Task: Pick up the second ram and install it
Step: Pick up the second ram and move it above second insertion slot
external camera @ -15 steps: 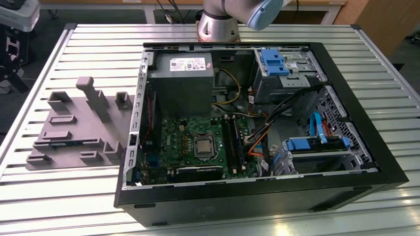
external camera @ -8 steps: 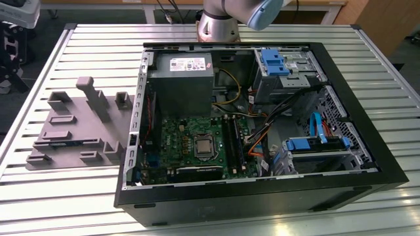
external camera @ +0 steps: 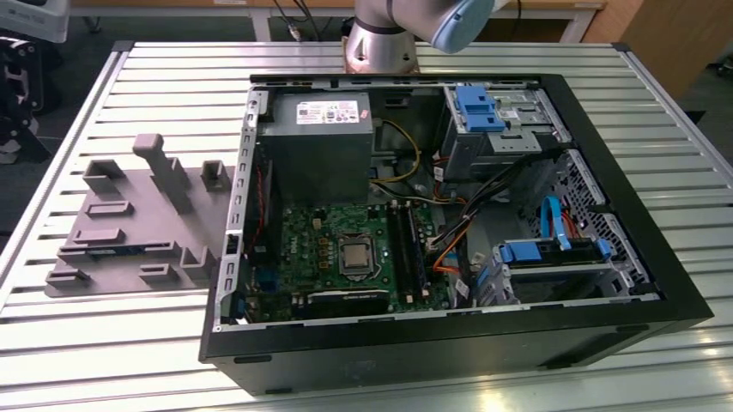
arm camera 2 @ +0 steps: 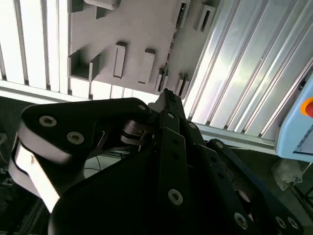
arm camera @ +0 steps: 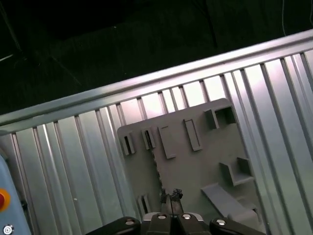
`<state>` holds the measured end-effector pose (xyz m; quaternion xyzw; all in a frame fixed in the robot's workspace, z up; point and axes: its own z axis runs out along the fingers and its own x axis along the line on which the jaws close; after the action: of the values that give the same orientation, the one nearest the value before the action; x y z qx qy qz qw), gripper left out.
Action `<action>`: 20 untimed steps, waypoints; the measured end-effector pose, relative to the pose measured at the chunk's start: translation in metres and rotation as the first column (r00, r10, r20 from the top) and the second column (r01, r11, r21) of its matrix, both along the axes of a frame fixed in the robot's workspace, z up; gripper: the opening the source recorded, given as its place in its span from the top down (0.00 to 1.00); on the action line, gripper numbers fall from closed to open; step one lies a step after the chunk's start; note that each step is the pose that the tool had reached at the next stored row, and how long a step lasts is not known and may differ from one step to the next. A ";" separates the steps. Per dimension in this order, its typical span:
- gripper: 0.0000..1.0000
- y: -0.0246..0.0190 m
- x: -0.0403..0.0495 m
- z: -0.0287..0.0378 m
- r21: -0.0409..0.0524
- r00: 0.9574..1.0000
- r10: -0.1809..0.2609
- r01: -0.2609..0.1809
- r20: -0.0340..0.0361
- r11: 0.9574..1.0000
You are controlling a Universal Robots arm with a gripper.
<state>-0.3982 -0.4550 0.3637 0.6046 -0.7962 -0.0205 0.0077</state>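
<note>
arm pose: the silver base column of the robot arm stands at the far edge of the ribbed aluminium table, behind the open black computer case. a joint with a pale blue cap sits just above the base. the wrist points down at the table. the black linkage-fingered gripper hangs well above the grey moulded plastic holder tray.

gripper state: narrow. in both wrist views the fingertips are drawn together and grip nothing.

second ram: the second ram, a long, thin blue-green circuit-board stick, sits in a slot of the holder tray, toward the tray's near side. the tray rests near the table edge on the exterior view's left, just beside the case wall. in the first wrist view the stick appears edge-on as a thin toothed line. one end of that line lies in line with the fingertips, and the stick and the gripper are apart.

case interior: the green motherboard lies on the case floor. the long black memory slots run beside the processor socket. whether a stick is seated in them cannot be told.
</note>
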 end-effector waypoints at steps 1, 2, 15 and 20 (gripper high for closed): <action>0.89 0.0000 0.0000 -0.0001 0.000 1.000 0.017 -0.017 0.000 1.000; 0.89 0.0000 0.0000 -0.0002 0.000 0.999 0.035 -0.035 0.000 0.999; 0.89 -0.0001 -0.0001 -0.0027 0.000 0.974 0.228 -0.228 0.000 0.974; 0.77 0.0000 0.0000 -0.0034 0.000 0.974 0.228 -0.228 0.000 0.974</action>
<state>-0.3982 -0.4550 0.3604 0.6919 -0.7217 -0.0194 0.0098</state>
